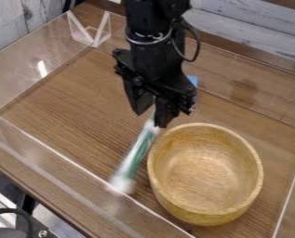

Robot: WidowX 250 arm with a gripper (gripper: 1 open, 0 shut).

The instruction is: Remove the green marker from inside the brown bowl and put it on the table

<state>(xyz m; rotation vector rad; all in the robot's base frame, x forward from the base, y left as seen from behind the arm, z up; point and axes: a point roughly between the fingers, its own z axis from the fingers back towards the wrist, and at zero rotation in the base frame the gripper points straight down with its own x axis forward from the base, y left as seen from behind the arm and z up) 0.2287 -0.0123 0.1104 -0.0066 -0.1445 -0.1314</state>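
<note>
One arm is all I have on this feed, and its black gripper (158,104) points straight down over the table (75,102), just up and left of the brown bowl (207,173). From what I can see the jaws stand apart and hold nothing; the two dark fingers (166,112) hang with a gap between them and nothing sits in it.

Below the fingers I see the green marker (135,160), out of the grip. It shows as a long, pale green-and-white streak, badly blurred, slanting from just under the fingertips down toward the near-left. Its lower, whitish end sits close to the tabletop beside the bowl's left wall. I cannot tell whether it is resting on the wood or not quite there, nor whether it touches the bowl's rim; it looks just beside it.

No writing can be read on the marker at this moment: the blur wipes out any lettering on the barrel. I see no legible brand or label on the arm, the bowl or anywhere else either.

I find the bowl upright near the front right of the table, its light wooden inside holding nothing I can see. Clear acrylic walls (38,56) border the wood-grain surface, and a small clear stand (91,31) leans at the far left edge.
</note>
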